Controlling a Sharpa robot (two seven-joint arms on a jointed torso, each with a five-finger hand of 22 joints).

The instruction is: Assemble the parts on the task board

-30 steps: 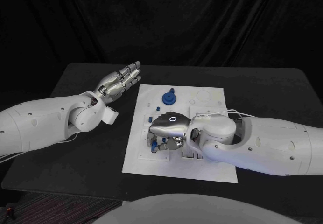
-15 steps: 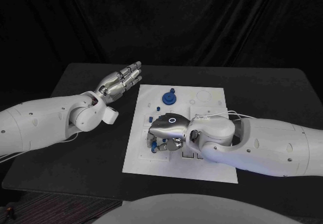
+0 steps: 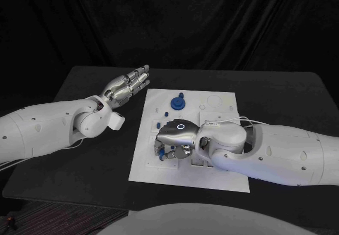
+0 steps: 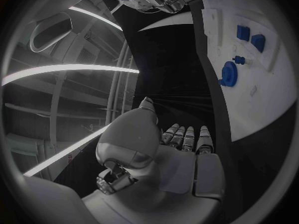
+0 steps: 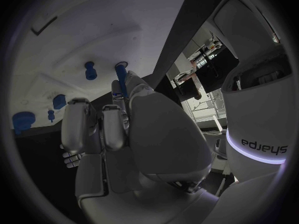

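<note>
The white task board (image 3: pixel 212 171) lies mid-table. My right hand (image 3: pixel 177 139) hovers low over its left-middle area, fingers curled down. In the right wrist view this hand (image 5: pixel 118 134) pinches a thin blue peg (image 5: pixel 120 78) whose tip is at a hole in the board (image 5: pixel 74 30). Another blue peg (image 5: pixel 91 70) stands in the board close by. A round blue gear (image 3: pixel 177 103) sits near the board's far edge. My left hand (image 3: pixel 127 83) hangs over the black table beyond the board's far-left corner, fingers straight and apart, holding nothing.
Small blue parts (image 3: pixel 157 125) stand along the board's left side. The left wrist view shows the gear (image 4: pixel 229 73) and two blue blocks (image 4: pixel 250 37) on the board (image 4: pixel 261 94). A white cable (image 3: pixel 236 118) runs from my right wrist.
My right forearm has not moved and the hand stays over the same spot on the board. The left arm has not moved.
</note>
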